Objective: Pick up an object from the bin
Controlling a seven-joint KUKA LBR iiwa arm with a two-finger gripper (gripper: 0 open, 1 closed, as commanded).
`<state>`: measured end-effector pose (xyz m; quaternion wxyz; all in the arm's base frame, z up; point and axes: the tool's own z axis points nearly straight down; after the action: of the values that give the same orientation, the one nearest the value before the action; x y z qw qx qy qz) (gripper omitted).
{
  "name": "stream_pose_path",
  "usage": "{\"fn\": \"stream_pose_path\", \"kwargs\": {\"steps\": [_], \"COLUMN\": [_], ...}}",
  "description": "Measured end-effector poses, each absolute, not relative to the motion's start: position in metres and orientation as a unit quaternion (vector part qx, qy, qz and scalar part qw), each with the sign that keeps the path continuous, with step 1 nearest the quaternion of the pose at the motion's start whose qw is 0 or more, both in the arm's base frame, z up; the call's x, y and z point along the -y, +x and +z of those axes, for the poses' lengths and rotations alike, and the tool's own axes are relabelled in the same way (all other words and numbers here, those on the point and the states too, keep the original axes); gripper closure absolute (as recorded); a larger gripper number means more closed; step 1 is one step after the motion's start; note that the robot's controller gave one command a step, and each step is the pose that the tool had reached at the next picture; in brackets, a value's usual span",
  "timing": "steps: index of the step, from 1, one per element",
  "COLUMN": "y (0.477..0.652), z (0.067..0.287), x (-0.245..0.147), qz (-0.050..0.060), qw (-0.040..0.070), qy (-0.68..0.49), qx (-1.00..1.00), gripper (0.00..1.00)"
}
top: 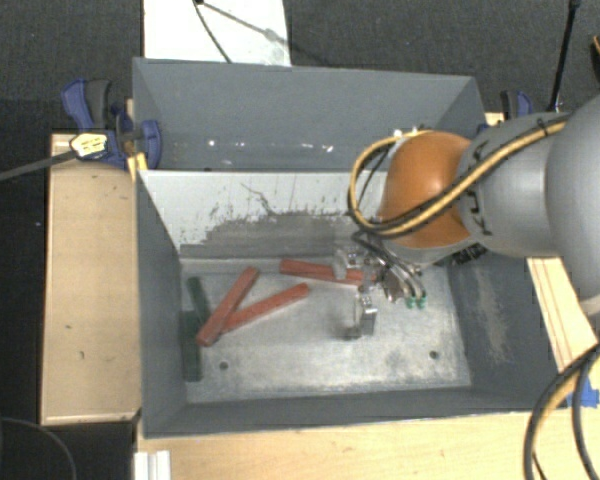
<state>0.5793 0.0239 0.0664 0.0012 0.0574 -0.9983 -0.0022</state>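
Observation:
My gripper (364,313) hangs low over the bin floor, right of the middle, under the orange wrist cover. A short red-brown stick (310,267) lies near the back of the floor, and its right end runs up to the gripper's left side. Whether it is touched or held cannot be told. Two longer red-brown sticks lie to the left: one (272,306) points towards the gripper, the other (228,305) slants across its left end.
A dark green bar (191,330) lies along the foot of the bin's left wall. The arm and its cables fill the bin's right back part. Bare floor lies in front of the gripper and to its right.

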Motion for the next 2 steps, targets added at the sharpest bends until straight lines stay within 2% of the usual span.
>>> {"fn": "stream_pose_path", "kwargs": {"steps": [1, 2], "y": [0.587, 0.592], "z": [0.102, 0.101], "x": [-0.027, -0.006], "qz": [0.000, 0.000], "qw": [-0.004, -0.004], "qy": [0.079, 0.019], "qx": [0.997, 1.000], "gripper": [0.00, 0.00]}}
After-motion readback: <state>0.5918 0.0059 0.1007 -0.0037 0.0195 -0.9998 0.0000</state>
